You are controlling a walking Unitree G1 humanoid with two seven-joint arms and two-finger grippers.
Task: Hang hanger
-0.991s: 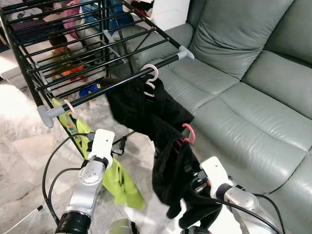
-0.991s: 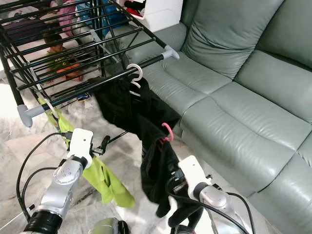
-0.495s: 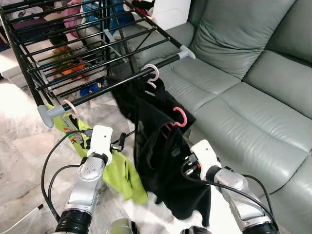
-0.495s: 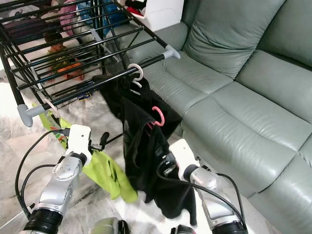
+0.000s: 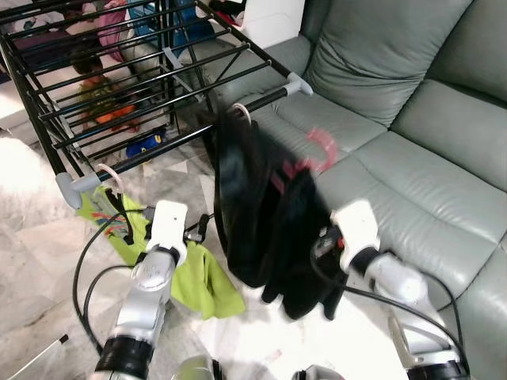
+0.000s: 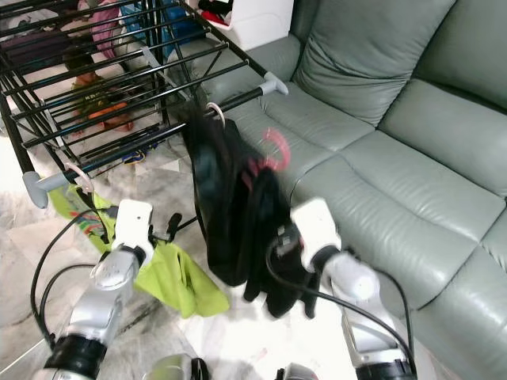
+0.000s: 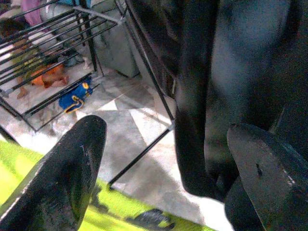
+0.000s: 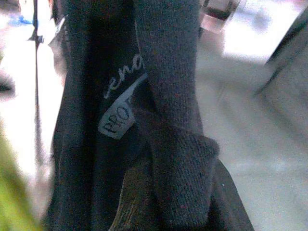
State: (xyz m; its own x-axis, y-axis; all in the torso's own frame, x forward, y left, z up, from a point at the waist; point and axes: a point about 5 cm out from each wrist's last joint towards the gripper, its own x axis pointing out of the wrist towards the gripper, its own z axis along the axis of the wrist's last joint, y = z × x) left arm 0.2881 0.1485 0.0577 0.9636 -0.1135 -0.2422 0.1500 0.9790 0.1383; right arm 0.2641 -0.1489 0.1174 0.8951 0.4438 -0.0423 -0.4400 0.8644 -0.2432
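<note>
- The right gripper (image 5: pixel 329 245) is raised in front of the grey sofa (image 5: pixel 412 134), pressed into a bundle of black clothing (image 5: pixel 305 237); its fingers are buried in the cloth, so I cannot tell whether they are closed on it.
- Above and just beyond those fingers a pink hanger (image 5: pixel 321 150) pokes out of the top of the black clothing, its hook blurred and up in the air, near the drying rack (image 5: pixel 119 71) but not on any rail.
- The nearest rail (image 5: pixel 198 131) of the rack lies farther out from the right fingers, and a white hanger (image 5: pixel 242 113) hooks over it, carrying another black garment (image 5: pixel 238 190) that touches the held bundle.
- In the right wrist view the black knit cloth fills the space just ahead of the fingers, with a pale label (image 8: pixel 118 120) showing part of a printed word.
- The left gripper (image 5: pixel 198 229) hovers low on the other side of the hanging black garment, its two fingers (image 7: pixel 62 178) spread wide apart with nothing between them.
- Just below the left fingers a lime green garment (image 5: pixel 202 285) hangs from the rail on another pale hanger (image 5: pixel 109 172).
- Beyond the left fingers, marble floor (image 7: pixel 144 125) shows under the rack.
</note>
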